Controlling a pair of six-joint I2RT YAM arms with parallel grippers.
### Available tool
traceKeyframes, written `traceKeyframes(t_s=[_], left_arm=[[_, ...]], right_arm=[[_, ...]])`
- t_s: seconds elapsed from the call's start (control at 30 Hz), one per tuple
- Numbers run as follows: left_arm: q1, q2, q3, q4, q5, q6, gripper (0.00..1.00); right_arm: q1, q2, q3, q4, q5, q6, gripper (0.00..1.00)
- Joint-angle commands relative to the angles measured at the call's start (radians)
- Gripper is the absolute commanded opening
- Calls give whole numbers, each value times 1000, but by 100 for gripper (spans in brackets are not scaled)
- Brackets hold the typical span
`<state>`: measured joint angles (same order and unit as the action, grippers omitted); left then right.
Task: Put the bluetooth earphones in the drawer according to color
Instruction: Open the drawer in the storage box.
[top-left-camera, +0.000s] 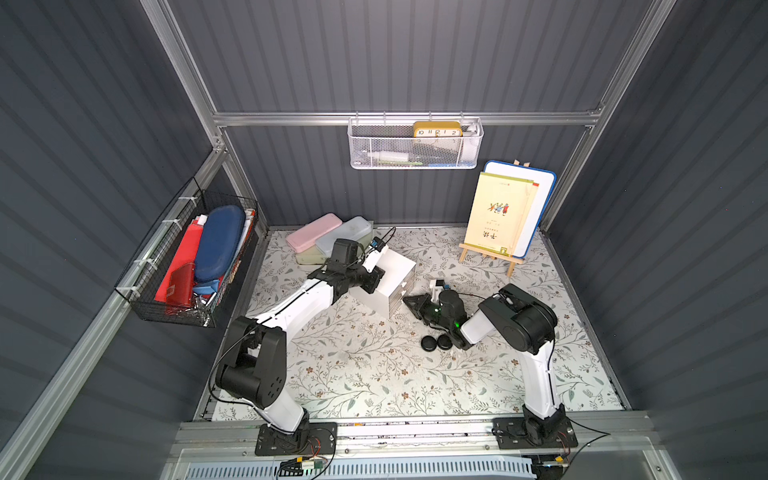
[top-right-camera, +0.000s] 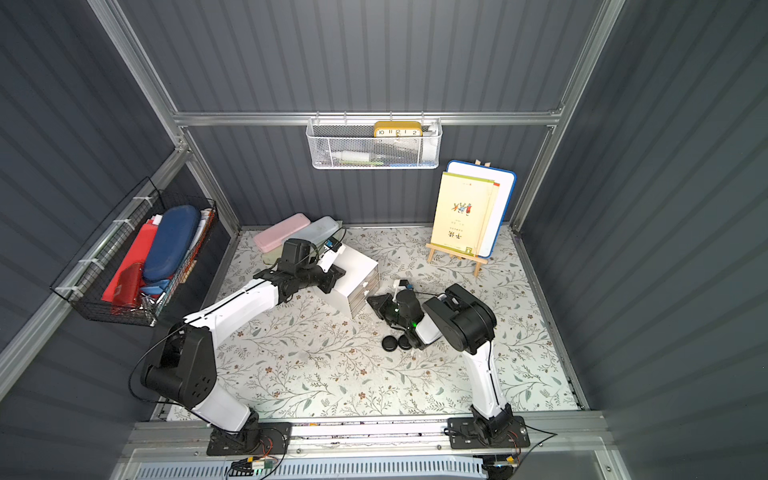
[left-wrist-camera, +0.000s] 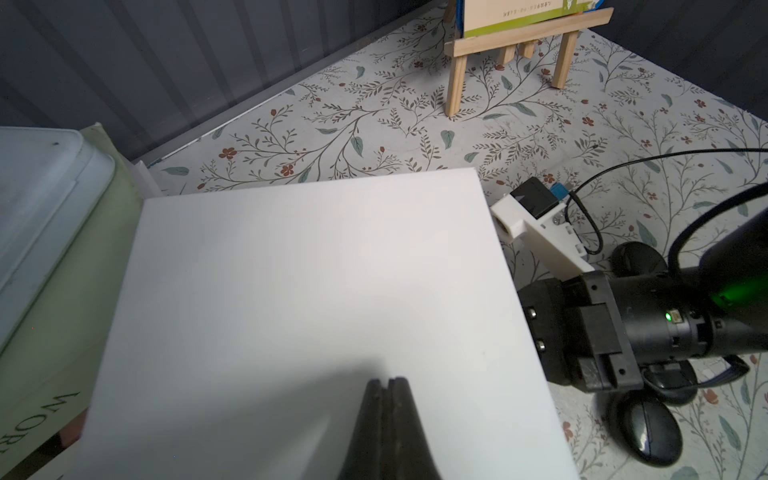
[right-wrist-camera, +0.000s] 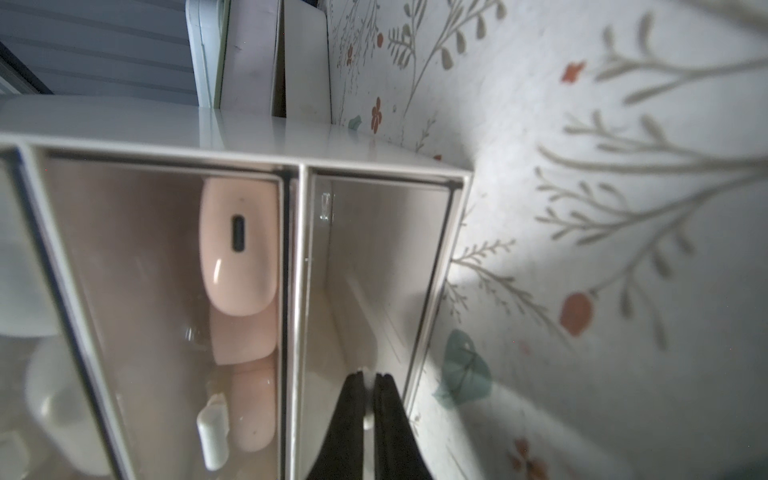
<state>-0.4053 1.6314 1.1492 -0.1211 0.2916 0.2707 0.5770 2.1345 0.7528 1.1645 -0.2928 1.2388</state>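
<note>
**Right end effector (right-wrist-camera: 369, 380) nipped on the lowest drawer's handle (right-wrist-camera: 368, 419); left end effector (left-wrist-camera: 388, 384) closed on the cabinet top**

The white cabinet (top-left-camera: 392, 266) stands toward the far side of the worktop (top-left-camera: 374, 374). It is turned so that its three clear drawers face right and near. The right end effector's fingers are narrow, and a pale tab shows between them at the front of that drawer. The left end effector's fingers meet, with their tips resting on the top panel near its middle. The cabinet's far left corner is just beside the green box (top-left-camera: 307, 259), which carries two pencil cases.

Three pink earphone cases (right-wrist-camera: 239, 249) lie in the middle drawer (right-wrist-camera: 145, 270). The top drawer holds blurred white shapes whose count is unclear. Two black earphone cases (top-left-camera: 428, 343) touch each other on the worktop just near of the right wrist, seen in both top views. Patterned worktop runs open from them to the near rail, and right toward one easel (top-left-camera: 490, 253).
</note>
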Motion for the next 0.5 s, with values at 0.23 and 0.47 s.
traceKeyframes(t_s=[0.23,0.47], left_arm=[[0,-10,-7,-20,5,17,0],[0,-13,-9,-19,6,18,0]], right_arm=[[-11,0,-73,-7,-5,-12,0],[-23,-28,-133,-4,-16,-18,0]])
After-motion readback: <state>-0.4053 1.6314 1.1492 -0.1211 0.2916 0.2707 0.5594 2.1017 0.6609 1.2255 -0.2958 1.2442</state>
